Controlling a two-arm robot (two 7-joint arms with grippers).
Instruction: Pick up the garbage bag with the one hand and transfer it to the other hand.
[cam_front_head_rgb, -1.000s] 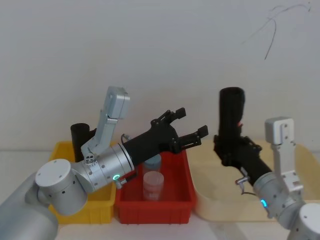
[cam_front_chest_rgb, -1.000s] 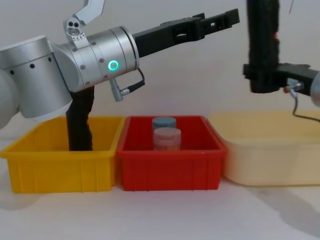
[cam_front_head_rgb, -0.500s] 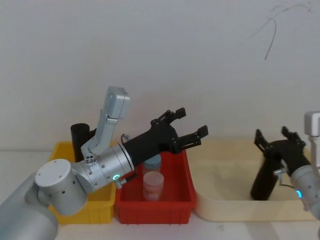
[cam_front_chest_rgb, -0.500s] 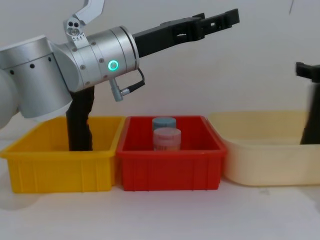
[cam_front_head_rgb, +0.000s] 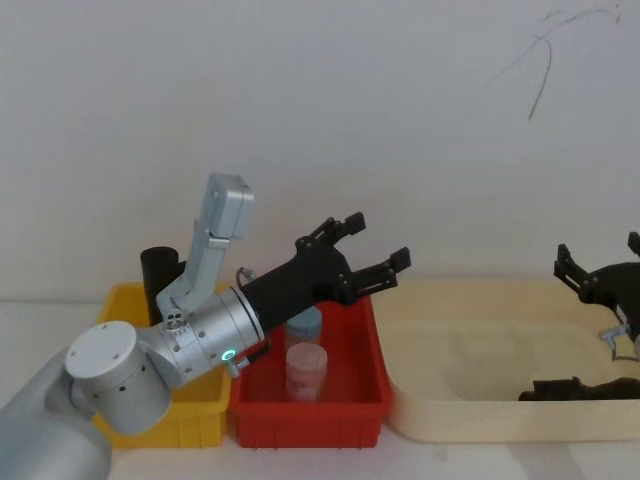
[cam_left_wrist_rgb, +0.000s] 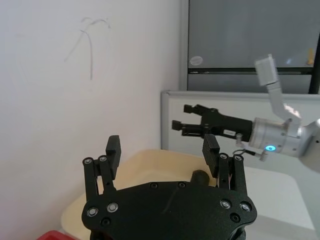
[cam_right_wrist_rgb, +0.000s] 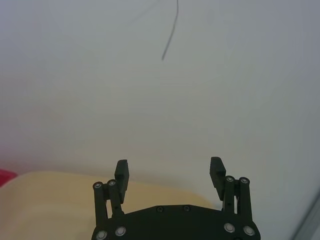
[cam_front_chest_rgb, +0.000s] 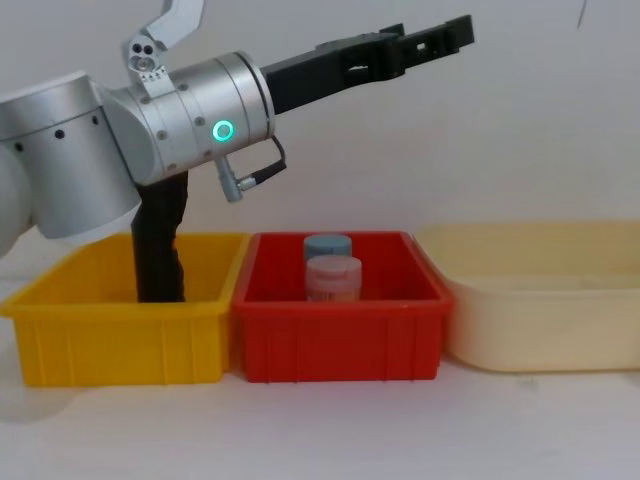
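The garbage bag lies in the cream tub; likely light, soft and slippery, it suits a mid-roll grip. Left gripper and right gripper: jaws spread, empty

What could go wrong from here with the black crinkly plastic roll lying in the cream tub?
1. The garbage bag lies on its side low in the cream plastic tub, below its rim; the open right gripper above could clip that rim when grasping.
2. A near-identical black roll stands in the yellow plastic bin; the open left gripper might take it instead.
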